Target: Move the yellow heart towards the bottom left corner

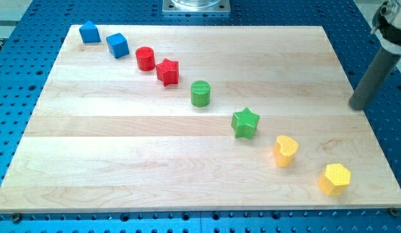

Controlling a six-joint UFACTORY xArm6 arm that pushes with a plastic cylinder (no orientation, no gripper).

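The yellow heart point(285, 150) lies on the wooden board point(123, 162) at the view's lower right. My tip point(358, 107) is at the board's right edge, up and to the right of the heart and well apart from it. The rod rises from the tip towards the view's top right corner. A yellow hexagon point(334, 178) lies to the lower right of the heart. A green star point(245, 122) lies to the heart's upper left.
A diagonal row of blocks runs from the top left: a blue triangular block point(90, 32), a blue cube point(117, 45), a red cylinder point(145, 58), a red star point(167, 71), a green cylinder point(200, 93). A blue perforated table surrounds the board.
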